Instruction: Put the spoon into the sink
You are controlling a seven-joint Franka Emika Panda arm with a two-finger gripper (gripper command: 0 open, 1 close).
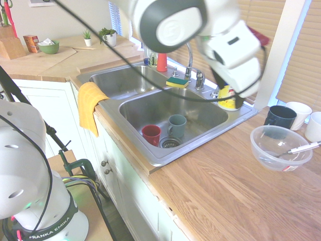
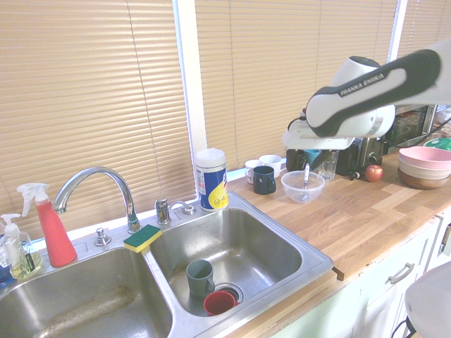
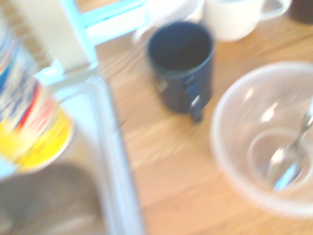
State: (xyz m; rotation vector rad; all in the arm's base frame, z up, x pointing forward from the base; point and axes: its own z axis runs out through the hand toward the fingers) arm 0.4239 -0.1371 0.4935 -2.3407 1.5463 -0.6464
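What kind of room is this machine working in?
Most likely a home kitchen: a two-basin steel sink with a curved faucet set in a wooden countertop, mugs by the window, and a clear bowl holding a spoon.

The white arm (image 2: 366,98) reaches in high, its forearm level and its wrist (image 1: 233,47) bent downward, while the gripper itself is below the wrist, and its fingers can be made out.
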